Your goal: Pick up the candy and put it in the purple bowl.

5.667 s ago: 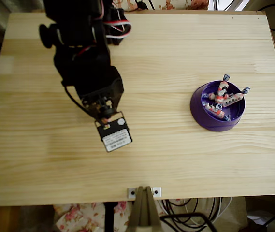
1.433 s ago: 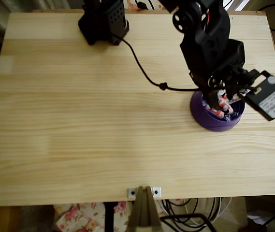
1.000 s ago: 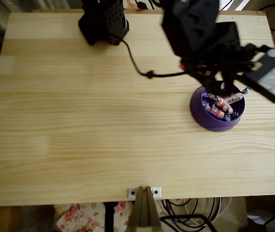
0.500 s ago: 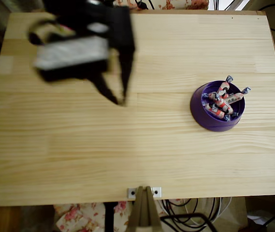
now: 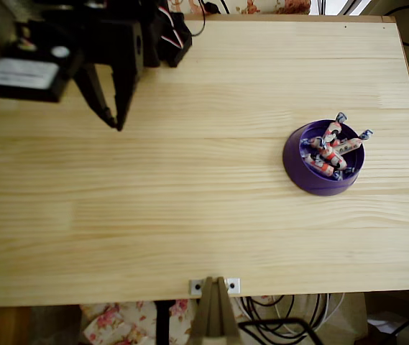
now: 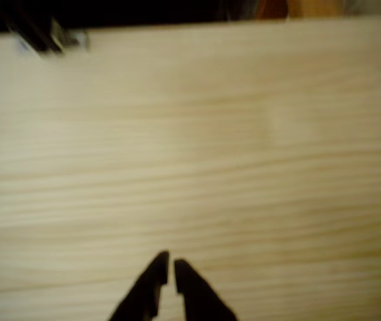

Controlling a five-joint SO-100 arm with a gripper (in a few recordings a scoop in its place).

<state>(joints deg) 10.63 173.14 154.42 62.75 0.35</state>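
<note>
I saw several candies (image 5: 329, 149) lying crisscross in the purple bowl (image 5: 295, 169), well apart to the right of my end effector (image 5: 112, 121) in the overhead view. Its jaws were nearly closed, empty, over bare bench (image 5: 190, 215).

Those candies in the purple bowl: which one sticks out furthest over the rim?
The pale tan one, lying across the pile in the purple bowl: its blue twisted end pokes out past the right rim. The orange-and-white ones stay closer in.
</note>
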